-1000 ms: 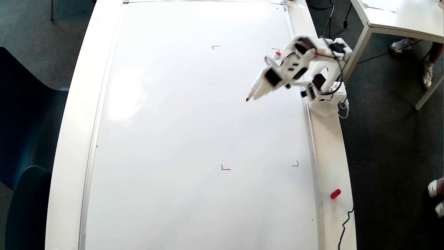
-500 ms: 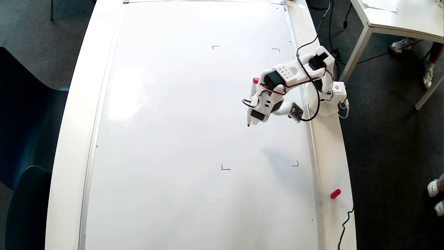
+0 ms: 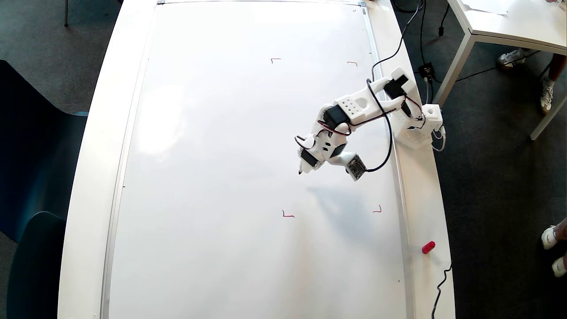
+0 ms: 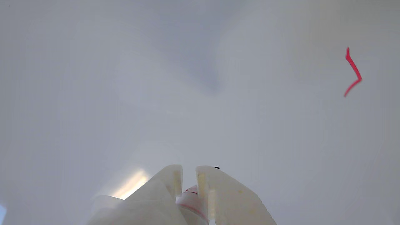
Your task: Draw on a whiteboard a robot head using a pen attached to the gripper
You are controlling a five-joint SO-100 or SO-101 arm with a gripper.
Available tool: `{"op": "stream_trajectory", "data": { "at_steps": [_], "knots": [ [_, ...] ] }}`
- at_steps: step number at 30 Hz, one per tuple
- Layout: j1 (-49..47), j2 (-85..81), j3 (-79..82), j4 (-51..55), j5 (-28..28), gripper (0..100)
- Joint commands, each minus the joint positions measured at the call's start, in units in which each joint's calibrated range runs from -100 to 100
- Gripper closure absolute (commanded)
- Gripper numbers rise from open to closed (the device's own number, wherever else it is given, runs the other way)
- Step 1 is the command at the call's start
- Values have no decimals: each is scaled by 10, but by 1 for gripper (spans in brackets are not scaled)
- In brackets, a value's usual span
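A: Whiteboard (image 3: 248, 133) is blank apart from its corner marks (image 3: 288, 215). What has changed?

B: The gripper (image 3: 303, 167), clamped on the pen (image 4: 191, 196), has swung down and leftward inside the marks; the robot head is not yet begun.

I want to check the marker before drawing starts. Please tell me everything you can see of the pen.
The pen is a slim marker, mostly hidden by the white plastic tool that holds it. In the overhead view only its dark tip shows, pointing down-left over the whiteboard, inside the four red corner marks. In the wrist view a white body with thin red lines sits clamped between the two fingers. Whether the tip touches the board cannot be told; no line is drawn yet.
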Motion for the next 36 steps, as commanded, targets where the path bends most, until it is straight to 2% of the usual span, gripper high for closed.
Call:
{"op": "stream_trajectory", "data": {
  "at_steps": [1,3,16,30,36],
  "knots": [
    [1,10,-46,-4,-37,99],
    [0,23,-50,-5,-51,99],
    [-19,64,-74,-49,-51,99],
    [-27,101,-66,-43,-49,99],
    [-28,88,3,-39,-46,99]
  ]
}}
